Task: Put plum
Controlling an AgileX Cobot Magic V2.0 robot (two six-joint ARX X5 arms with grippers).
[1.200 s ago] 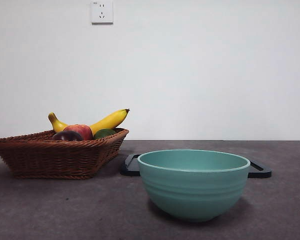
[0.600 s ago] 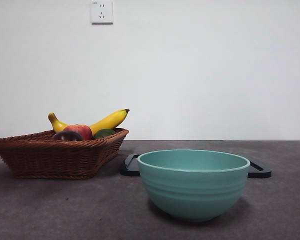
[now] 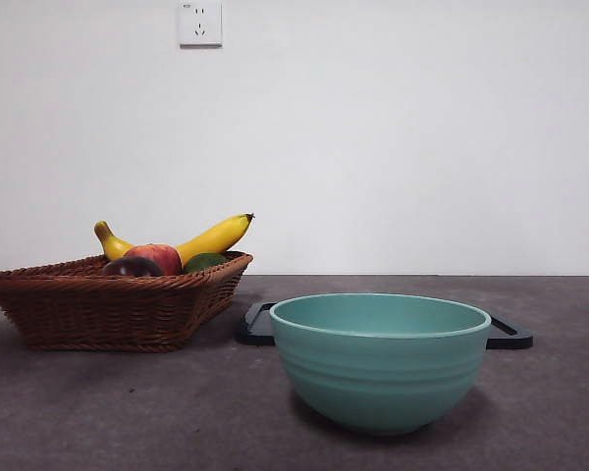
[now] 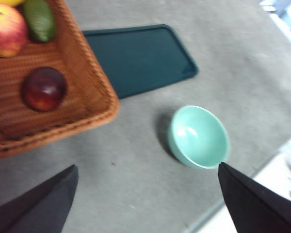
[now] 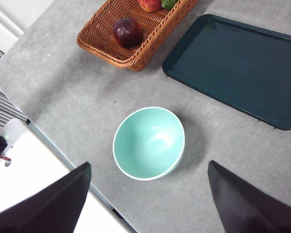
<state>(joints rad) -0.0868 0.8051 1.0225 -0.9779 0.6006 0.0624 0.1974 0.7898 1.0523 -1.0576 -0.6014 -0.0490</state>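
The plum [image 4: 44,89] is dark maroon and glossy, lying in the wicker basket [image 4: 89,82] apart from the other fruit. The front view shows only its top [image 3: 132,267] over the basket [image 3: 108,309] rim; the right wrist view has the plum [image 5: 127,31] in the basket [image 5: 150,36] too. My left gripper [image 4: 148,194] hangs open high over the table between basket and bowl, holding nothing. High up, short of the teal bowl [image 5: 149,142], my right gripper [image 5: 148,191] is open and holds nothing as well.
A teal bowl [image 3: 380,358] stands at the front, with a dark tray [image 3: 510,336] behind it. A red-and-yellow fruit [image 3: 157,258], a green fruit [image 3: 204,262] and a banana [image 3: 211,238] share the basket. The table's front edge [image 5: 63,155] lies close to the bowl.
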